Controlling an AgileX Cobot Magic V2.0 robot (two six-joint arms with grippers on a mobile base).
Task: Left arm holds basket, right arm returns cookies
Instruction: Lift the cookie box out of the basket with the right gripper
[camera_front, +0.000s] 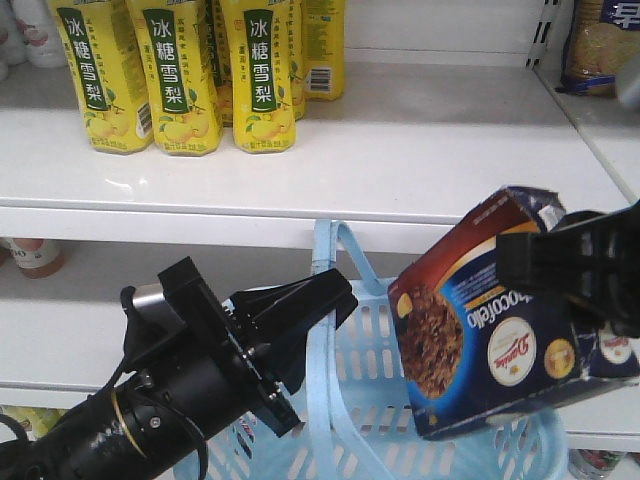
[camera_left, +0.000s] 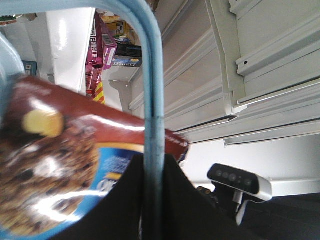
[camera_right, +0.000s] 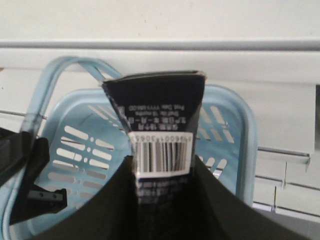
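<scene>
Your right gripper (camera_right: 162, 172) is clamping the tilted cookie box (camera_front: 500, 330) by one end, risking slippage. Your left gripper (camera_front: 330, 300) is pinching the basket handle (camera_left: 152, 100) tight.

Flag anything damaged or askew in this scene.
The cookie box hangs tilted above the basket in the right gripper, and its upper end flap looks crumpled and partly open. Nothing else stands out.

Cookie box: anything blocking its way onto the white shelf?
Nothing visible. The dark navy cardboard cookie box, in the right pincer, faces a bare stretch of white shelf; the yellow drink bottles stand further left.
</scene>
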